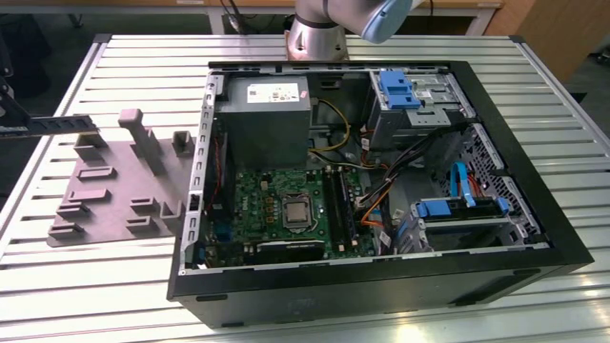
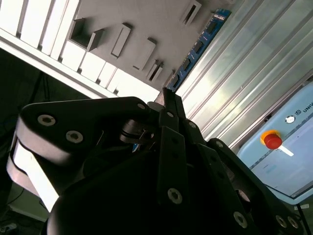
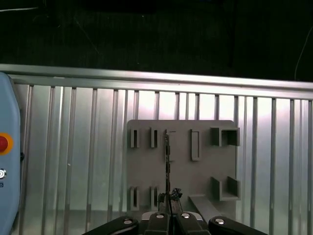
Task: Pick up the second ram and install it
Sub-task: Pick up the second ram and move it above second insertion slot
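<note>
End effector [image 3: 169, 208] pinches the second ram [image 1: 57, 126] by one end, holding it edge-on over the grey tray [image 1: 114, 186] on the slatted table [image 1: 143, 50], apart from the open computer case [image 1: 381, 286].

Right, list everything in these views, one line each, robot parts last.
second ram: one, blue-green with black chips, held in the gripper, with the tray behind it in both wrist views.
plastic tray: one, grey, on the table at the exterior view's left of the case.
computer case: one, black, lying open on the table.
green board: one, inside the case.
power-supply box: one, grey, inside the case beside the board.
pendant: one, pale blue with a red button, on the table.
table: one, silver, slatted.
gripper: one, black, closed on the ram.
arm base: one, silver and blue, behind the case.
</note>
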Action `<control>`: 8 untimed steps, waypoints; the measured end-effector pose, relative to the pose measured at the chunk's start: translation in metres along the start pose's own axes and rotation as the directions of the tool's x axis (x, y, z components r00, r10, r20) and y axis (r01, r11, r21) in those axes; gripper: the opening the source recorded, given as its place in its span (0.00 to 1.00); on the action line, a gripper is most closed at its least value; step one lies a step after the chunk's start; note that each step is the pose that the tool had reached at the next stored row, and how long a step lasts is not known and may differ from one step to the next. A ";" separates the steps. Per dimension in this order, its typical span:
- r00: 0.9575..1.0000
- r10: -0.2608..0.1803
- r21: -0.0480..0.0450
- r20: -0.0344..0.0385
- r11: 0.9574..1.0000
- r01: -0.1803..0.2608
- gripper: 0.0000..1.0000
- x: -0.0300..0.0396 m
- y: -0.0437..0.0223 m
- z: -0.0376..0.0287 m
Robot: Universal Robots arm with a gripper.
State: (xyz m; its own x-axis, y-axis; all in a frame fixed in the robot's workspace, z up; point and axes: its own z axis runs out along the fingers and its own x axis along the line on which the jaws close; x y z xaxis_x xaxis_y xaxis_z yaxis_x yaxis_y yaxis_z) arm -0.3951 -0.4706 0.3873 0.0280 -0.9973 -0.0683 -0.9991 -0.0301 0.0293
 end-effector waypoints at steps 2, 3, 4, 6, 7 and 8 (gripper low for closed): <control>1.000 0.000 0.000 0.000 1.000 0.000 0.11 -0.0001 0.0001 -0.0014; 1.000 0.000 0.000 0.000 1.000 0.000 0.11 -0.0001 0.0001 -0.0021; 1.000 0.000 0.000 0.000 1.000 0.000 0.11 -0.0002 0.0001 -0.0028; 1.000 0.000 0.000 0.000 1.000 0.000 0.11 -0.0003 0.0001 -0.0044; 1.000 0.000 0.000 0.000 1.000 0.000 0.11 -0.0004 0.0002 -0.0051; 1.000 0.000 0.000 0.000 1.000 0.000 0.11 -0.0004 0.0002 -0.0059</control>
State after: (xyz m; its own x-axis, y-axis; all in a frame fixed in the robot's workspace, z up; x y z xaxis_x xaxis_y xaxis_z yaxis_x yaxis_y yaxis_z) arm -0.3952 -0.4706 0.3933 0.0280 -0.9973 -0.0684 -0.9991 -0.0300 0.0292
